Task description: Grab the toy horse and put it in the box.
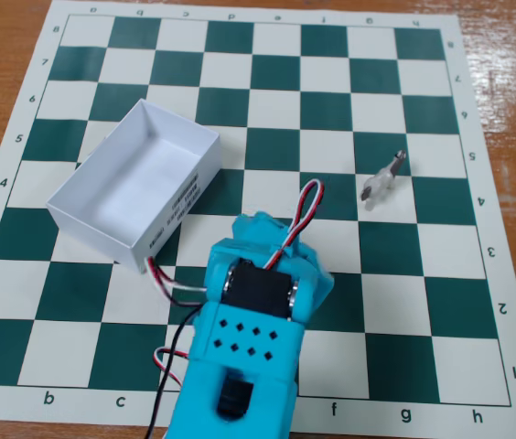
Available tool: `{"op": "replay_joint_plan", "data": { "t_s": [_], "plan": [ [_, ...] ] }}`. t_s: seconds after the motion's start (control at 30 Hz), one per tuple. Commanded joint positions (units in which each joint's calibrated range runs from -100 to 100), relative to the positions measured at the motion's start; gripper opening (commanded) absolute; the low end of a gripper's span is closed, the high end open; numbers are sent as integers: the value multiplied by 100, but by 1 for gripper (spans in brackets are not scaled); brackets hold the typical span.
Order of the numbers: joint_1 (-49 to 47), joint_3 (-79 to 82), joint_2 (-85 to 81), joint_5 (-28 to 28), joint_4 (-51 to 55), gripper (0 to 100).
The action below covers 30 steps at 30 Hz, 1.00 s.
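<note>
The toy horse (381, 183) is a tiny pale figurine with a darker head, standing on the chessboard at the right, around the g4/g5 squares. The box (177, 203) is white, open-topped and empty, and lies at an angle on the board's left side. My cyan arm comes in from the bottom edge. Its front end, the gripper (265, 227), hangs over the middle of the board, right of the box's near corner and well left of and below the horse. The arm's body hides the fingers, so their state does not show. Nothing is seen held.
A green and white chessboard mat (459, 302) covers the wooden table (514, 64). Red, white and black cables (171, 293) loop off the arm's left side, close to the box's near corner.
</note>
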Motion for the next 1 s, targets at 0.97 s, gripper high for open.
{"op": "replay_joint_plan", "data": {
  "t_s": [0.97],
  "plan": [
    [1139, -3105, 5381, 683, -2835, 31]
  ]
}}
